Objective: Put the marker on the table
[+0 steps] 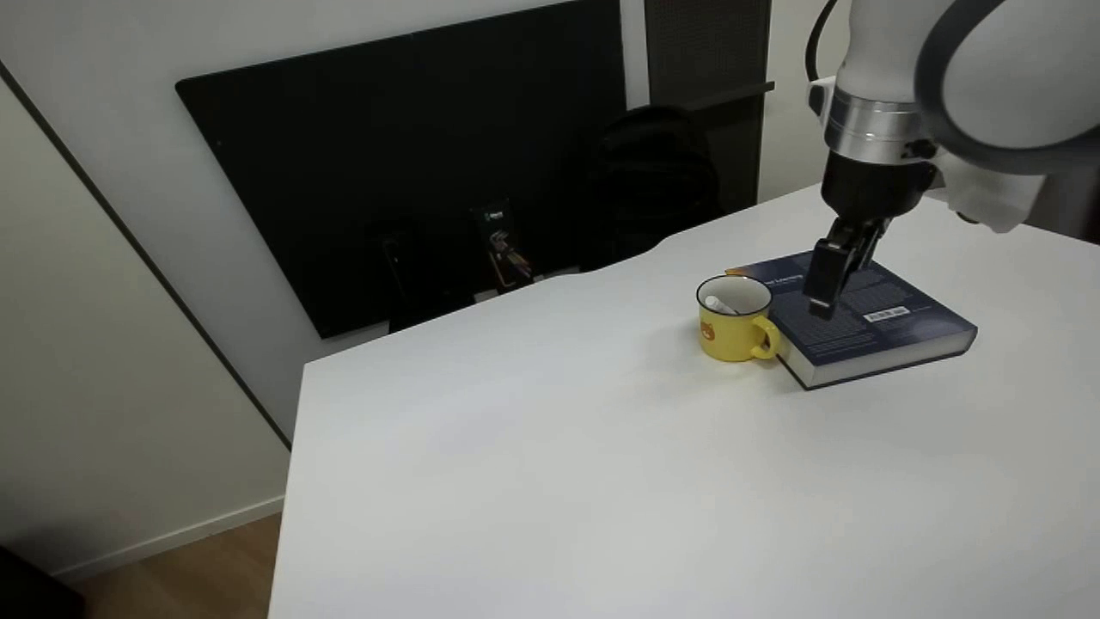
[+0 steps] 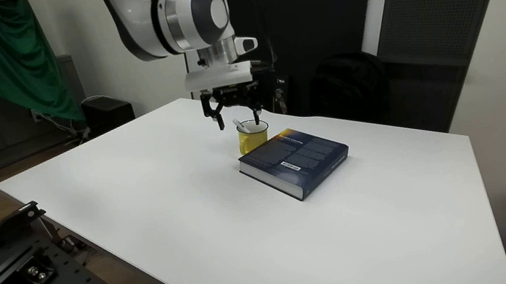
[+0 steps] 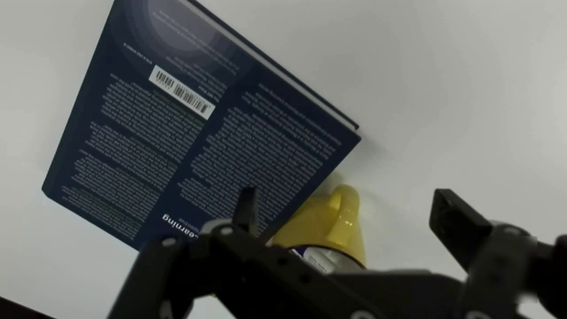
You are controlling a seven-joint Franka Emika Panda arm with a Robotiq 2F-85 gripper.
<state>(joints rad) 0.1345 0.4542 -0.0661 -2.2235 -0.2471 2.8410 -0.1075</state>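
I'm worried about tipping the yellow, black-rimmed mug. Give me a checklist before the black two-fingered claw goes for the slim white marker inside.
1. Claw open: ok, jaws apart, nothing gripped.
2. Marker exposed: ok, its end shows in both exterior views.
3. Mug upright on the smooth white table: ok.
4. Claw centred over marker: cannot tell; mug partly hidden in the wrist view.
5. Thick dark-blue book out of the way: not ok; it lies close beside the mug and might catch the claw.
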